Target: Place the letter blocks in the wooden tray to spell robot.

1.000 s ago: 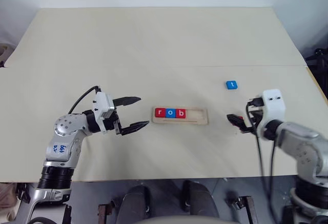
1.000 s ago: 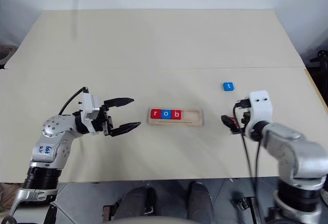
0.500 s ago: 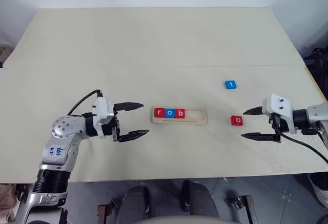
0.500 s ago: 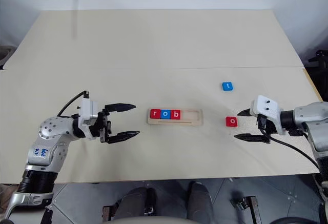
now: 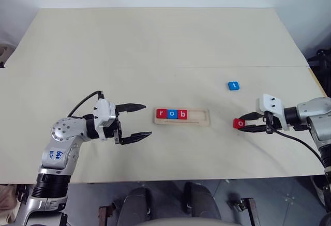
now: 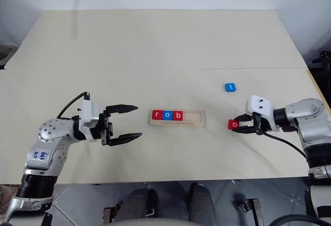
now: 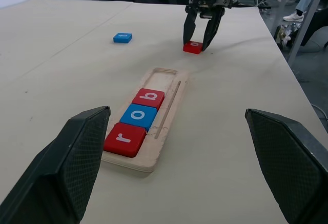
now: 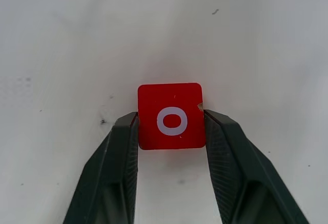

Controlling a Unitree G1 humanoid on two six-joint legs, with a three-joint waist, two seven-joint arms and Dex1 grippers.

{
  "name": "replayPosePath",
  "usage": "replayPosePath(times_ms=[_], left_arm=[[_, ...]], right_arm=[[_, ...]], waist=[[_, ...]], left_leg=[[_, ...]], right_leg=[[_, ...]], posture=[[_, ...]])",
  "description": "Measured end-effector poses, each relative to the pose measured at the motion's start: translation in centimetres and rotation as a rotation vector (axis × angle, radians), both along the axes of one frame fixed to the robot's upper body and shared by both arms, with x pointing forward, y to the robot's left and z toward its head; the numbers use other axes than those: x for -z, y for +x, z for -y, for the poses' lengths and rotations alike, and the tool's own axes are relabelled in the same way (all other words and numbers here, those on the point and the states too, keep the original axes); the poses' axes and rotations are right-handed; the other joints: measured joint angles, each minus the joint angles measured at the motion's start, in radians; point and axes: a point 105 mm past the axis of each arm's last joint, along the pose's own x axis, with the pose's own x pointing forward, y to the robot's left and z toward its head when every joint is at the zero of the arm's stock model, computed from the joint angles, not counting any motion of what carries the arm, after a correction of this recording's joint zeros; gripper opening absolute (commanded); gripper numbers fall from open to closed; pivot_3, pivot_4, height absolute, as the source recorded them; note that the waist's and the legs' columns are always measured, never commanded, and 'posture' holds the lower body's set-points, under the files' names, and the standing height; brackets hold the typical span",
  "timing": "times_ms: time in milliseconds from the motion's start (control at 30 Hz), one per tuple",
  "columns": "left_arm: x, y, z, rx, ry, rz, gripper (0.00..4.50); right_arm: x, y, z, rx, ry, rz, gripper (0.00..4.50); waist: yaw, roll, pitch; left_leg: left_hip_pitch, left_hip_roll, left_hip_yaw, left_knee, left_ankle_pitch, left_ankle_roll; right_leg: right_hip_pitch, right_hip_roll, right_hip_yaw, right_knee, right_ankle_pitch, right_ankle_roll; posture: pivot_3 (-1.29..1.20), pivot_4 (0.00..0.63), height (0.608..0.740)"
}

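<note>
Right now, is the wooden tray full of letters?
No. The wooden tray holds the r block, blue o block and b block; its right part is empty.

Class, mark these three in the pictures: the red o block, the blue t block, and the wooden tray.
red o block (image 8: 171, 116): right wrist view, its top face.
blue t block (image 5: 233, 86): left eye view, its top face.
wooden tray (image 5: 199, 116): left eye view, bare slot at its unfilled end.

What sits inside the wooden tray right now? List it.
Inside the wooden tray, three letter blocks fill the left end of the slot: red r, blue o, red b. The remaining slot toward the right is bare wood. What lies under the blocks is covered.
</note>
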Motion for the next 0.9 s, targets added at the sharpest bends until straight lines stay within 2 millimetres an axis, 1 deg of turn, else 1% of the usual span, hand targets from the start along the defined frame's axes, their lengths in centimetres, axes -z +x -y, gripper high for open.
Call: replayPosePath(times_ms=[67,133,200,300,400,667,800,867,900], left_arm=[[0.0,0.0,-0.1,-0.005,0.001,0.001,4.50],[0.0,0.1,-0.1,-0.012,0.000,0.000,4.50],[0.0,0.0,-0.2,-0.016,-0.001,0.000,4.50],[0.4,-0.1,-0.5,-0.035,-0.001,-0.015,4.50],[0.6,-0.1,-0.6,-0.050,-0.003,-0.021,4.50],[0.6,-0.7,-0.6,-0.080,-0.005,-0.010,4.50],[0.5,-0.8,-0.8,-0.100,-0.009,-0.005,4.50],[0.4,-0.7,-1.0,-0.111,-0.011,0.000,4.50],[0.4,-0.7,-1.0,-0.113,-0.012,0.001,4.50]], right_arm=[[-0.9,0.4,-1.0,-0.023,0.007,0.019,1.45],[-2.3,0.8,-3.8,-0.078,0.052,0.037,1.45],[-3.2,0.9,-6.7,-0.151,0.075,0.049,1.45],[-3.4,1.2,-9.4,-0.205,0.066,0.041,1.45],[-3.3,1.8,-11.2,-0.210,0.064,0.039,1.45],[-1.7,2.2,-12.8,-0.238,0.014,0.004,1.45],[-1.5,2.8,-13.3,-0.242,0.011,0.013,1.45],[-1.6,3.0,-13.4,-0.242,0.010,0.019,2.18],[-1.7,3.0,-13.5,-0.243,0.010,0.026,2.41]], waist=[[-0.001,0.000,0.000],[-0.007,0.000,0.000],[-0.004,0.000,0.000],[0.002,0.000,0.000],[0.010,0.000,0.000],[0.012,0.000,0.000],[0.010,0.000,0.000],[0.010,0.000,0.000],[0.010,0.000,0.000]], left_leg=[[0.000,0.000,0.000,0.000,0.000,0.000],[0.000,0.001,0.000,0.000,0.000,0.000],[0.000,0.001,-0.001,0.000,0.000,-0.001],[-0.001,0.000,-0.001,0.000,0.000,-0.001],[-0.001,0.000,-0.001,0.001,0.000,0.000],[-0.001,0.000,0.000,0.001,0.000,-0.001],[-0.001,0.000,0.000,0.001,0.000,-0.001],[-0.001,0.000,0.000,0.001,0.000,-0.001],[-0.001,0.000,0.000,0.001,0.000,-0.001]], right_leg=[[0.000,0.000,0.000,0.000,0.000,0.000],[-0.001,0.000,0.000,0.001,0.000,-0.001],[-0.001,0.000,0.000,0.002,-0.001,-0.001],[-0.001,0.000,0.000,0.001,0.000,-0.001],[-0.001,0.000,0.000,0.001,0.000,-0.001],[-0.002,0.000,0.000,0.002,0.000,-0.001],[-0.002,0.000,0.000,0.002,0.000,-0.001],[-0.002,0.000,0.000,0.002,0.000,-0.001],[-0.002,0.000,0.000,0.002,0.000,-0.001]], posture=[[0.00,0.150,0.740],[0.00,0.150,0.740],[0.00,0.150,0.740],[0.00,0.150,0.740],[0.00,0.150,0.740],[0.00,0.150,0.740],[0.00,0.150,0.740],[0.00,0.150,0.740],[0.00,0.150,0.740]])
